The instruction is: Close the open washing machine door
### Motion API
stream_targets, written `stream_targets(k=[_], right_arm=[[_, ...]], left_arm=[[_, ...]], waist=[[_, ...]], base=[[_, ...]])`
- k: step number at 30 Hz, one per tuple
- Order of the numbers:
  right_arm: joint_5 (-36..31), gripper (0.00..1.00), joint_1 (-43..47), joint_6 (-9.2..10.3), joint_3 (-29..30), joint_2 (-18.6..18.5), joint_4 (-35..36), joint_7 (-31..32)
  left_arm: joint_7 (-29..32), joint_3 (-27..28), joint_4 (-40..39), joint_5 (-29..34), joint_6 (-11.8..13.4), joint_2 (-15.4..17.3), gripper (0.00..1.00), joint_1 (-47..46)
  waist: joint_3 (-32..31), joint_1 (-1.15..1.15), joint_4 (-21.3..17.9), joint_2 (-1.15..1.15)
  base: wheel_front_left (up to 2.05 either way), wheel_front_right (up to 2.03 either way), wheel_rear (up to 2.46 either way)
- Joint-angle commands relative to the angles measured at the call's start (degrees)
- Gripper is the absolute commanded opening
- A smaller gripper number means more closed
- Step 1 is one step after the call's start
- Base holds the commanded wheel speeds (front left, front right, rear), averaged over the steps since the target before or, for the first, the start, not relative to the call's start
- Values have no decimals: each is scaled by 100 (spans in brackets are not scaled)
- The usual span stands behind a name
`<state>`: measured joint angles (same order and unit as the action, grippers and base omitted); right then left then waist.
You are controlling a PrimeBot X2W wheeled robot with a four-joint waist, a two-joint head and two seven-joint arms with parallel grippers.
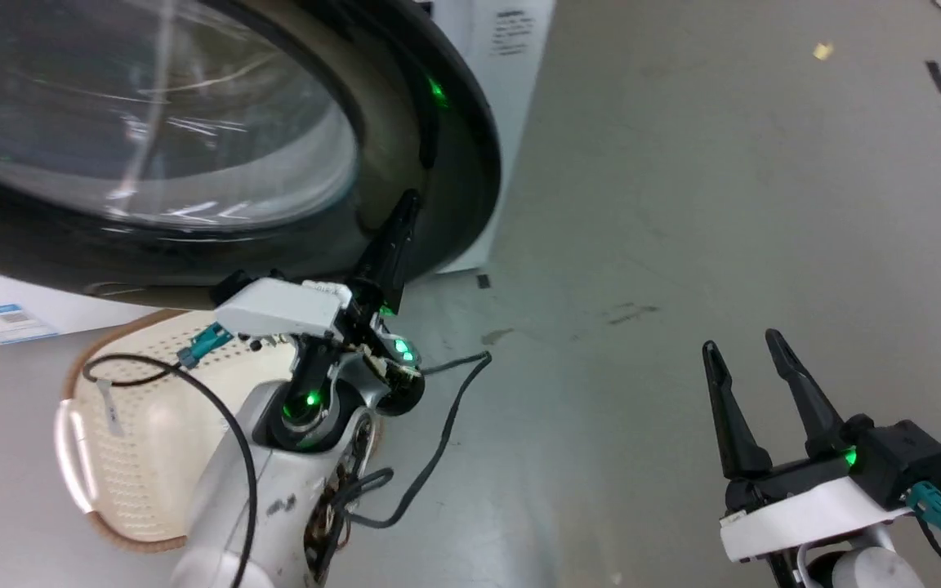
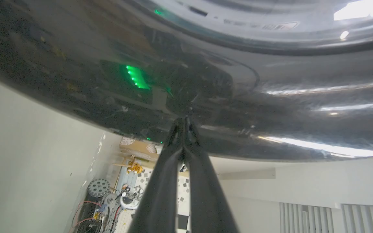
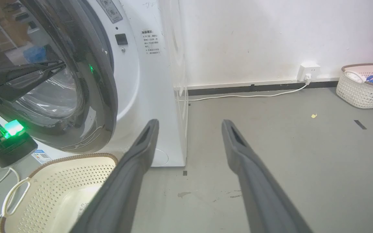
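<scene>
Black glossy rim of the washing machine door (image 1: 458, 163) fills the upper left of the head view, with the clear glass bowl inside it. My left gripper (image 1: 409, 204) has both fingers pressed together with nothing between them. The tips sit on the lower right part of that rim; in the left wrist view they meet their own reflection on the door (image 2: 270, 97), so contact looks likely. In the right wrist view the door (image 3: 104, 97) stands a little off the white machine front, not flush; how far ajar, can't tell. My right gripper (image 1: 740, 341) hangs well apart over the grey floor (image 1: 683, 204), fingers spread and holding nothing. Cream perforated basket (image 1: 136, 457) sits on the floor under the door, beside my left arm. Second basket (image 3: 361, 87) with clothes stands by the far wall, near a white wall socket (image 3: 309, 69).
</scene>
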<state>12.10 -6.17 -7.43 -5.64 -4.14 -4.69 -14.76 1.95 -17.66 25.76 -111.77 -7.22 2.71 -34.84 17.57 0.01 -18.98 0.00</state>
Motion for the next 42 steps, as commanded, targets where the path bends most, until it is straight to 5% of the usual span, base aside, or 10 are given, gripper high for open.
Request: stream_targets(k=[1,5,6,8,19,30,38,39,40,42], right_arm=[[-32,100,-44,-6,22,5,54,-24],[-67,100,64,-6,79,-67,153,-24],[-73,100,101,-6,104,-92,173,-24],[-88,100,186,-6,141,-144,209,-24],[-171,100,642,-6,126,-269,374,-24],[-216,100,825,-6,-45,-217,379,-24],[-245,100,838,-6,-91,-152,324,-24],[-262,39,829,-6,-104,-168,331,-24],[-279,0,816,-6,-113,-182,348,-24],[-262,0,760,-6,-136,-203,367,-24]], left_arm=[[0,9,-135,104,-24,17,0,206],[58,-88,-586,699,-25,64,0,713],[50,-145,-713,912,-25,112,13,858],[-110,-263,-950,1431,-25,251,100,1136],[-1677,-643,-1295,4917,2,1346,100,2166],[-1694,716,-2182,9628,656,807,100,3315],[-1694,846,-2333,10446,843,485,100,3647],[-1694,866,-2330,10463,838,453,100,3644],[-1694,878,-2333,10480,820,428,100,3636],[-1694,892,-2336,10541,778,405,100,3600]], waist=[[-141,-1,184,0],[-378,-1,499,0],[-450,-1,595,0],[-597,-1,784,0],[-1244,-1,1592,0],[-1364,-1,1896,0],[-1333,-1,2026,0],[-1318,-1,2055,0],[-1294,-1,2085,0],[-1209,-1,2147,0]], base=[[0,0,0],[0,0,0],[0,0,0],[0,0,0],[0,0,0],[0,0,0],[0,0,0],[0,0,0],[0,0,0],[0,0,0]])
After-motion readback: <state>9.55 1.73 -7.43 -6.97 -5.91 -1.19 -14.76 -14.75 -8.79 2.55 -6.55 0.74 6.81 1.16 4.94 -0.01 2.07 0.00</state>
